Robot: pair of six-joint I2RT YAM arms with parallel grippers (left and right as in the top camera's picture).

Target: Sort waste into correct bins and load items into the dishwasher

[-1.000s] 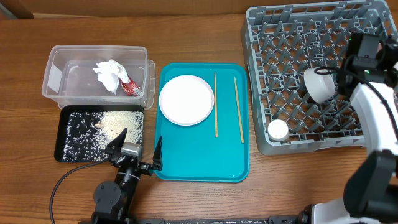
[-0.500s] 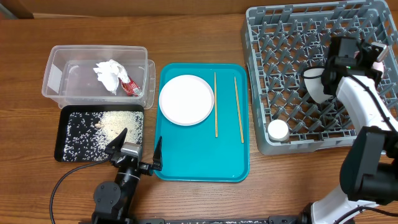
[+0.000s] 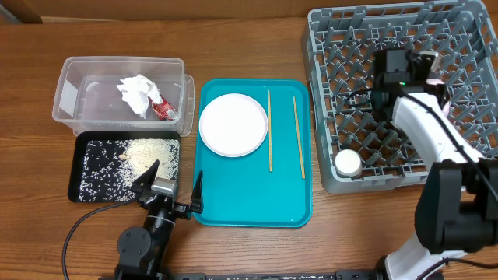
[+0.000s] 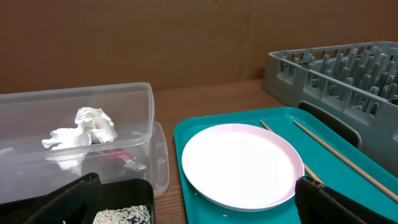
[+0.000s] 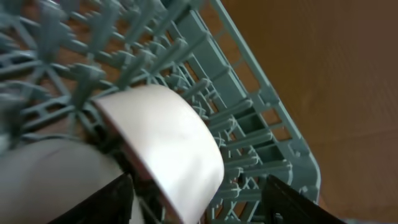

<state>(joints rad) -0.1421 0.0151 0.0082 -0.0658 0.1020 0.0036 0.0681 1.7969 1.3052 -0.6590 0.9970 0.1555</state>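
We see our right gripper point(image 5: 199, 185) spread wide, gripping nothing, the pale bowl point(image 5: 168, 137) between its fingers in the grey rack point(image 5: 261, 106), and our left gripper point(image 4: 198, 186) wide open, empty.

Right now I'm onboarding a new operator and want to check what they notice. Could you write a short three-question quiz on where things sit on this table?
1. True or false: the napkin lies inside the clear tub.
2. How many chopsticks lie on the teal tray? A) one B) two C) three
3. Fill in: the rice grains lie in the shallow tray coloured ____.

Key: 1 true; 2 B; 3 black.
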